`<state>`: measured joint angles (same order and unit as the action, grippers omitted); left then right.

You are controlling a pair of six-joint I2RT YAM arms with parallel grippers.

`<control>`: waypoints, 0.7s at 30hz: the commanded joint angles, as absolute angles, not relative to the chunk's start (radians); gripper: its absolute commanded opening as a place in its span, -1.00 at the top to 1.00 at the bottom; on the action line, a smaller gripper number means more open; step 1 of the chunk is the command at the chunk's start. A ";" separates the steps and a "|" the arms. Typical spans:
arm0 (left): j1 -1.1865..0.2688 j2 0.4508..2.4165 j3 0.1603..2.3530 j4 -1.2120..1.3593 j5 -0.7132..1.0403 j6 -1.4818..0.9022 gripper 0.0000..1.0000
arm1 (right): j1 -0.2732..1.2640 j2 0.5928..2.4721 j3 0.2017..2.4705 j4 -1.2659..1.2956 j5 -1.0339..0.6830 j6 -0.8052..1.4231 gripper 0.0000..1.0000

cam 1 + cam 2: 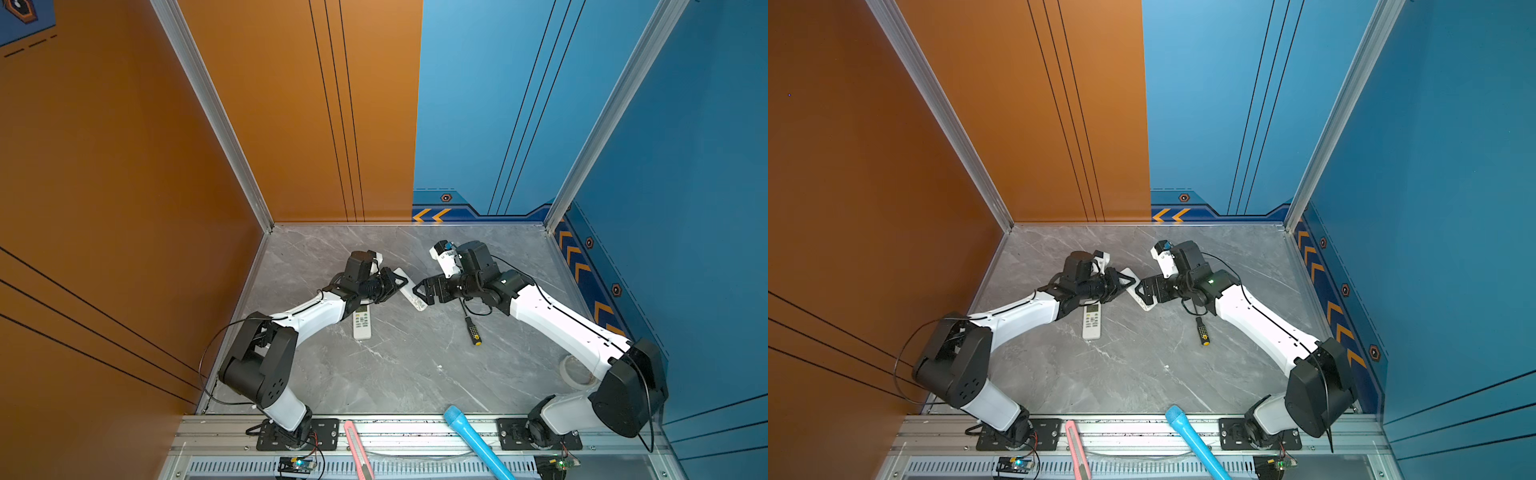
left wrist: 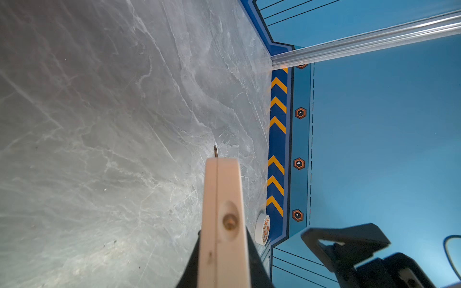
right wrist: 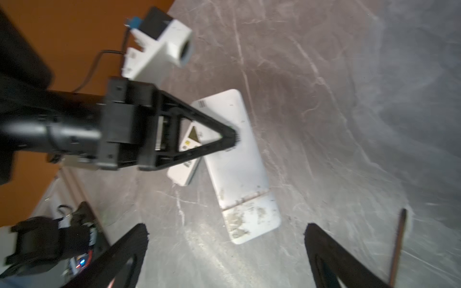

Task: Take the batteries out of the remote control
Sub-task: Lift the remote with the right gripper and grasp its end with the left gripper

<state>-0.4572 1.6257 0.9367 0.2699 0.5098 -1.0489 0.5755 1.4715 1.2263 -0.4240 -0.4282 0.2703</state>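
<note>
- Well, the left gripper [image 3: 234, 137] is closed on the remote control [image 3: 237, 159]. It pinches the thin body towards the end away from the battery cover, with one finger lying on the back face. The left wrist view shows the casing edge-on between the jaws.
- The remote control is held slantwise above the tabletop [image 1: 415, 365] between the two arms, back face up.
- The right gripper [image 3: 225, 227] stands wide open and empty, its fingers either side of the end that carries the battery cover [image 3: 249, 219].
- No batteries are in view. The cover looks shut, so I'd judge they sit inside behind it.
- To my eye the casing is light, stiff, smooth plastic, likely to twist or slip in a pinch. The hold away from the cover end seems right for bracing it while the other arm works the scuffed cover, probably by sliding it off lengthwise.
- Once bared, the batteries should be small, hard, slick and apt to roll. I'd take each across its middle.
- A second remote [image 1: 362, 323], buttons up, lies just beside the left arm, and a screwdriver [image 1: 472, 331] lies near the right one. Neither is being touched.
</note>
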 commanded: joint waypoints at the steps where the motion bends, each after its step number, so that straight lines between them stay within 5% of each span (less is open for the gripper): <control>1: -0.475 1.632 0.932 0.469 0.574 -0.994 1.00 | 0.563 1.535 1.254 -0.506 -0.625 0.259 -1.00; 15: -0.405 1.559 0.723 0.853 0.438 -1.168 1.00 | 0.481 1.472 1.165 -0.348 -0.514 0.539 -1.00; 21: -0.378 1.588 0.658 1.078 0.393 -1.296 1.00 | 0.490 1.457 0.945 0.143 -0.497 0.949 -0.89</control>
<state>-0.3820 1.5799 0.6601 0.9028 0.4259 -1.2266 0.4789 1.4372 0.9947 -0.1204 -0.5194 0.7181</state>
